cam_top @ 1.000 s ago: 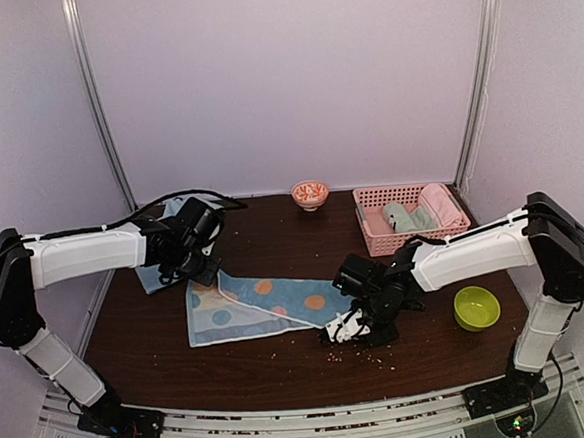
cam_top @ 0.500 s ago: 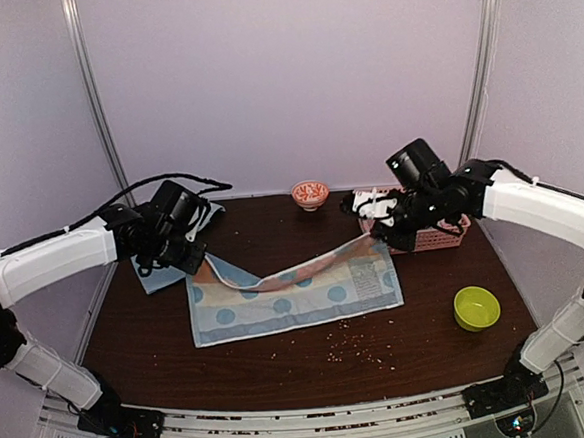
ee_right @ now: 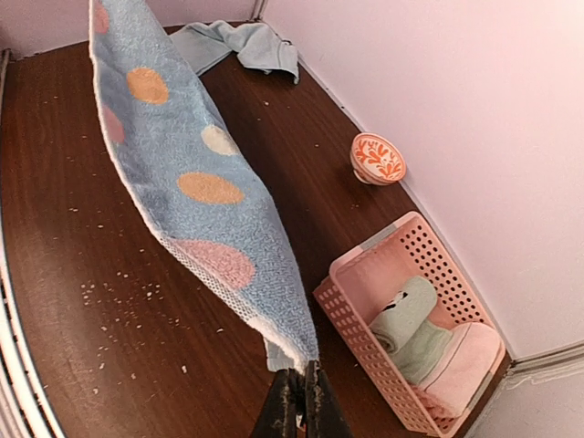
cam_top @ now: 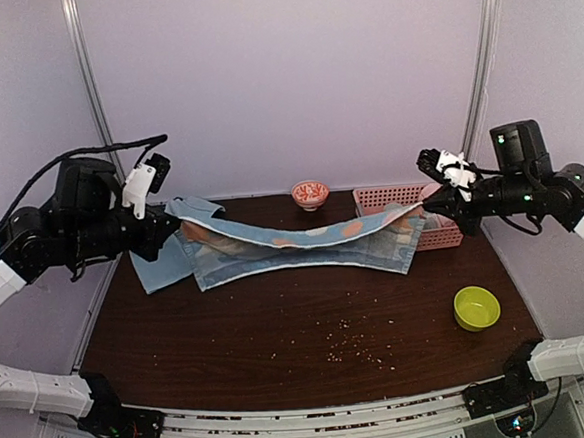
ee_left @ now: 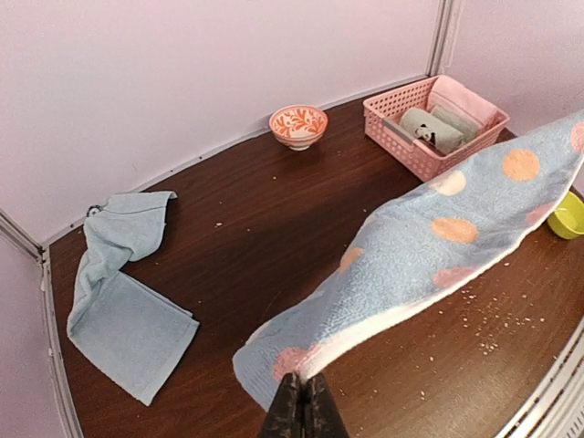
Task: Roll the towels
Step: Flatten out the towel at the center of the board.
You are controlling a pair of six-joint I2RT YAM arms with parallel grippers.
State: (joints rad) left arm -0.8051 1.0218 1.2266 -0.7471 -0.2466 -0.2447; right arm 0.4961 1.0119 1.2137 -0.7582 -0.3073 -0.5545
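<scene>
The spotted light-blue towel (cam_top: 304, 246) hangs stretched in the air between both grippers, sagging in the middle above the table. My left gripper (cam_top: 175, 227) is shut on its left end; in the left wrist view the towel (ee_left: 429, 246) runs away from the shut gripper (ee_left: 302, 388). My right gripper (cam_top: 427, 205) is shut on its right end; in the right wrist view the towel (ee_right: 196, 192) rises from the shut gripper (ee_right: 300, 376). The plain light-blue towel (cam_top: 165, 270) lies crumpled on the table at the back left, also in the left wrist view (ee_left: 123, 301) and the right wrist view (ee_right: 239, 42).
A pink lattice basket (cam_top: 379, 195) with rolled cloths stands at the back right, partly behind the towel. A small orange patterned bowl (cam_top: 310, 193) sits at the back centre. A lime-green bowl (cam_top: 476, 307) is at the right front. Crumbs (cam_top: 353, 347) dot the dark wooden table.
Both arms have risen and spread apart, lifting the spotted towel off the table and pulling it out taut in the air. The plain towel has not moved.
</scene>
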